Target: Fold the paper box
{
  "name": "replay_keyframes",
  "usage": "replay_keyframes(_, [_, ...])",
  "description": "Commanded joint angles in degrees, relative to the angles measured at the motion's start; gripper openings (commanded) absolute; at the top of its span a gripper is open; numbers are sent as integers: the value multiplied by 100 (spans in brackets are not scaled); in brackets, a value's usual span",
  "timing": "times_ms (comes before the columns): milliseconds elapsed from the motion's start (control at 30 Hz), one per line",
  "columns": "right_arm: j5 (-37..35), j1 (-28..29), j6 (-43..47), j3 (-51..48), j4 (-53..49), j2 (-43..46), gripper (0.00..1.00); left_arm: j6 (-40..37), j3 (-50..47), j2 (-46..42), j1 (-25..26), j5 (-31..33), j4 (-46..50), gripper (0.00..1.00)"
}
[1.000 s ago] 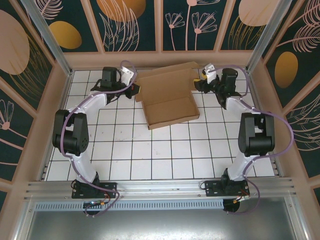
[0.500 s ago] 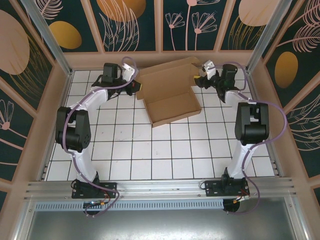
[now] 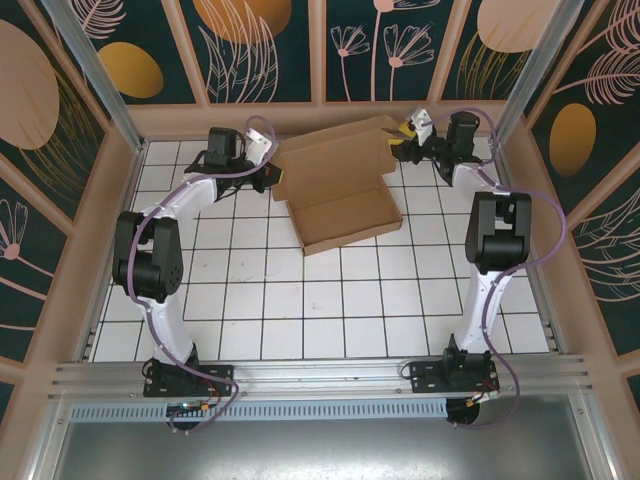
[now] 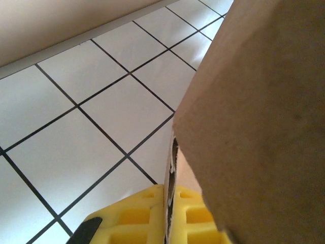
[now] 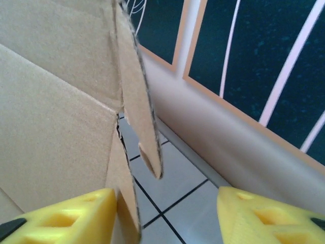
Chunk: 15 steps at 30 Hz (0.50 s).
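Paper box (image 3: 340,195): brown cardboard mailer, part-folded, at rear centre of tiled table (image 3: 300,320), long axis lying left-right between arms. Left gripper (image 3: 272,178): clamped on box's left edge. Right gripper (image 3: 402,142): fingers apart, right side flap (image 5: 134,101) straddled, ungripped; right arm judged nearer.

paper box (image 3: 335,190): plain brown, no print
table (image 3: 300,300): white tiles, thin black lines in a grid
walls (image 3: 270,50): dark blue-green panels, pink leaf and flower drawings, orange discs, pale pink frames
arms (image 3: 168,325): white and black
left gripper (image 4: 167,216): yellow fingers
right gripper (image 5: 166,201): yellow fingers
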<state>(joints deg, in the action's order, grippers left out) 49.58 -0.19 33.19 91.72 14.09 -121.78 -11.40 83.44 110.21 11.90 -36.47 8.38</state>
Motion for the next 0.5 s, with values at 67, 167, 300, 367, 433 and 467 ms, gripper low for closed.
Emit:
replay_keyframes(67, [318,126,236,287,-755,-99,32,-206,48,24,-13,288,287,0])
replay_keyframes(167, [457,127,165,267,-885,19,18,-146,-32,-25,-17,315,194,1])
replay_keyframes(300, [301,231,112,6,-863,294,0,40,-138,-134,-12,349,12,20])
replay_keyframes(367, [-48,305,44,-242,-760,467,0,145,-243,-244,-30,398,-112,27])
replay_keyframes(433, [-355,372,-137,-577,-510,669,0,297,-373,-363,-57,448,-275,30])
replay_keyframes(467, [-516,399,-220,-773,-350,788,0,322,-426,-413,-73,471,-308,30])
